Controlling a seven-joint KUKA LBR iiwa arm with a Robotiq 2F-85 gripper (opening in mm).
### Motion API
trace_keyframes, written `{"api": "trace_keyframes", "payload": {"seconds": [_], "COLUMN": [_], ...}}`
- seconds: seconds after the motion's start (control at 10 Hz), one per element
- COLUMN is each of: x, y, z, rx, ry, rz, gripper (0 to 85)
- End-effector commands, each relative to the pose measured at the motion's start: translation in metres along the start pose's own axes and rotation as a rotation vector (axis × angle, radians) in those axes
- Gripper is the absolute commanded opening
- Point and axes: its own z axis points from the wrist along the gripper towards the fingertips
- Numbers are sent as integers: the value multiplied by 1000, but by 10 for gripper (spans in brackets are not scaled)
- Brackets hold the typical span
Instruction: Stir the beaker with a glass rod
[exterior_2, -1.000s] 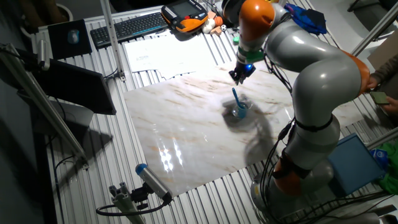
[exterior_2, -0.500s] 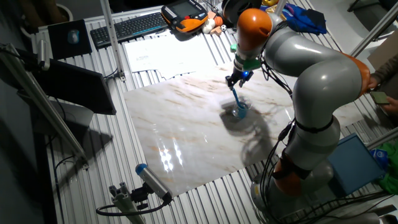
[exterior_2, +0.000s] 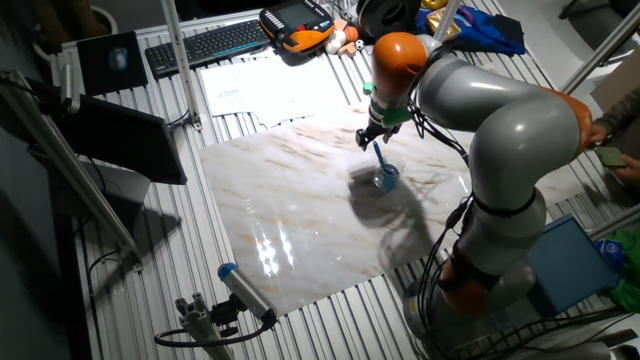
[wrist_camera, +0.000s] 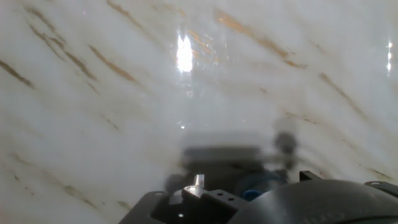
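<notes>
Gripper sits right at the top end of the glass rod; whether the fingers clasp it, cannot tell. Rod leans, thin and blue, lower end inside the beaker, a small clear cup standing on the glossy marble-pattern slab. Hand view blurred. No readable writing.

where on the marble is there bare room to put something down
The marble slab is bare left of and in front of the beaker, down to the blue-capped tube. It is crowded at the beaker, where the gripper meets the glass rod.
</notes>
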Motion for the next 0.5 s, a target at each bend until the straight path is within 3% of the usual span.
{"api": "trace_keyframes", "payload": {"seconds": [0.0, 0.2, 0.4], "x": [1, 8, 12], "y": [-1, 0, 0], "z": [2, 10, 13], "rx": [-2, 1, 3], "ry": [0, -31, -38], "rz": [-1, -1, -2], "gripper": [680, 680, 680]}}
